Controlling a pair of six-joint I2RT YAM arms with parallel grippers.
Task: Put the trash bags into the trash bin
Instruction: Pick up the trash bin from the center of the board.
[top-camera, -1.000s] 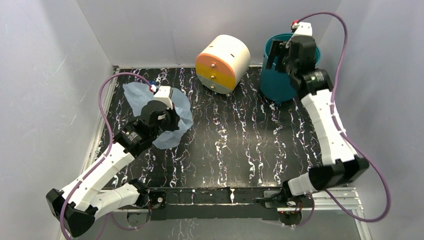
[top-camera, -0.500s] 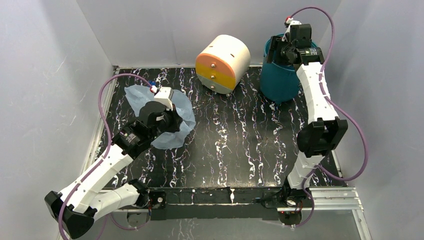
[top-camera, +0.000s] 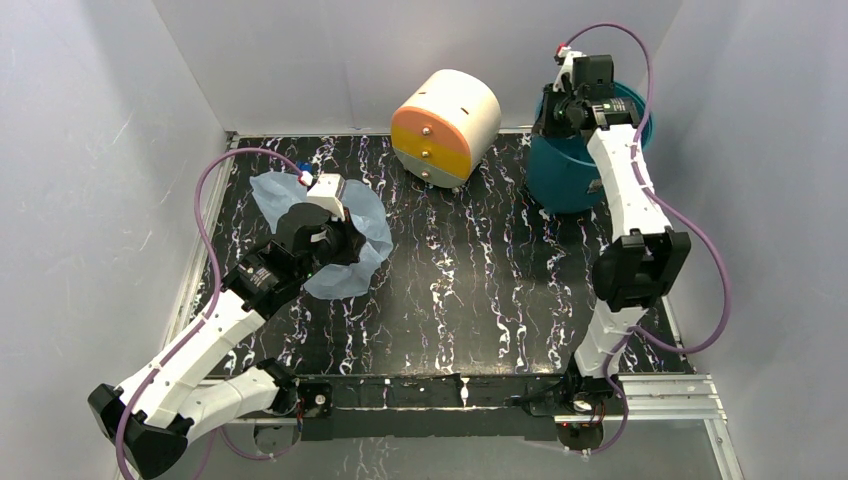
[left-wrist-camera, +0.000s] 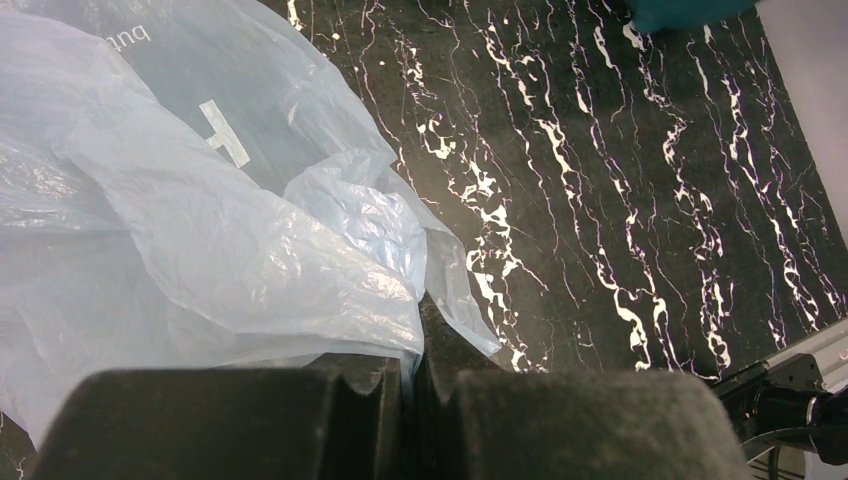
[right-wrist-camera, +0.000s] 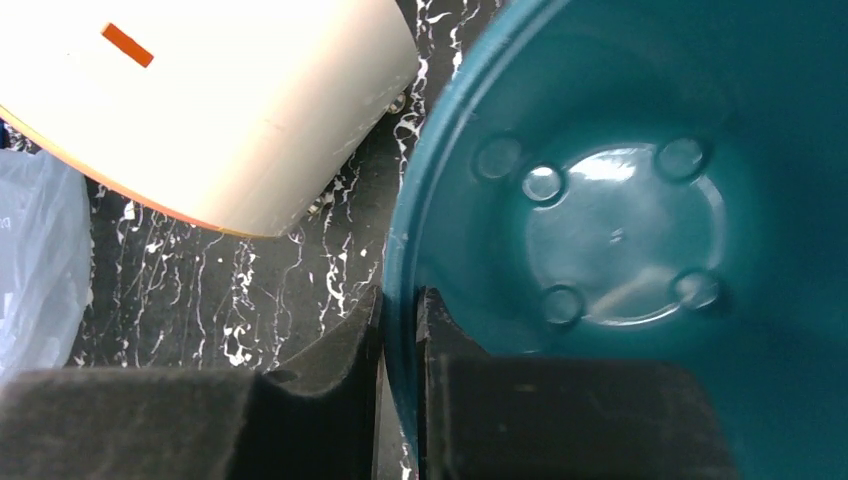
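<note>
The trash bag (top-camera: 268, 195), a thin crinkly light-blue film with white lettering, lies crumpled at the mat's left. My left gripper (top-camera: 328, 212) sits on top of it, shut, and in the left wrist view a fold of the trash bag (left-wrist-camera: 200, 230) is pinched between the fingertips of the left gripper (left-wrist-camera: 412, 350). The teal trash bin (top-camera: 565, 175) stands upright at the back right. My right gripper (top-camera: 563, 105) is at its left rim. In the right wrist view the right gripper (right-wrist-camera: 400, 300) is shut on the wall of the trash bin (right-wrist-camera: 610, 220), one finger inside, one outside.
A cream-and-orange drum (top-camera: 445, 125) lies on its side at the back centre, just left of the bin, and appears again in the right wrist view (right-wrist-camera: 230, 110). Grey walls close in the black marbled mat (top-camera: 500, 290) on three sides.
My right arm reached over the bin's left rim and its jaws closed on the wall; the bin shifted slightly to the right. The left arm and bag barely moved.
</note>
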